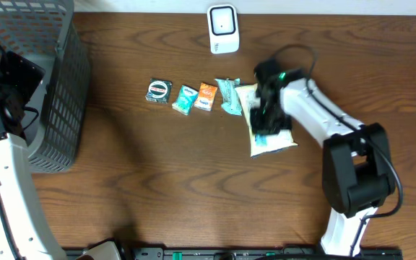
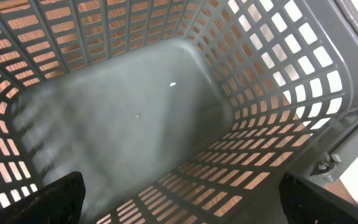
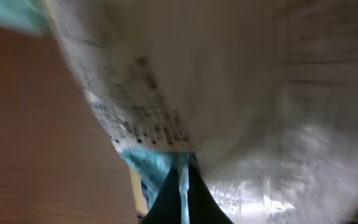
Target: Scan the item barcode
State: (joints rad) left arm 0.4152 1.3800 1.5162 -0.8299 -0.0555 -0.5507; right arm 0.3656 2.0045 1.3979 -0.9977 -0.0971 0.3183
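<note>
The item is a white snack bag (image 1: 271, 141) with teal print, lying right of centre on the wooden table. My right gripper (image 1: 264, 120) is down on it, shut on a thin teal edge of the bag (image 3: 229, 93); in the right wrist view the dark fingers (image 3: 166, 202) pinch that edge, gripper (image 3: 184, 186). The white barcode scanner (image 1: 223, 29) stands at the far edge of the table, apart from the bag. My left gripper (image 2: 182, 198) hangs open over the grey basket (image 2: 135, 118), with nothing between its fingers (image 2: 51, 200).
A grey mesh basket (image 1: 60, 87) stands at the left edge. Small snack packs lie in a row: black (image 1: 159, 91), teal (image 1: 186, 99), orange (image 1: 206, 96) and pale blue (image 1: 230, 95), the last right beside the held bag.
</note>
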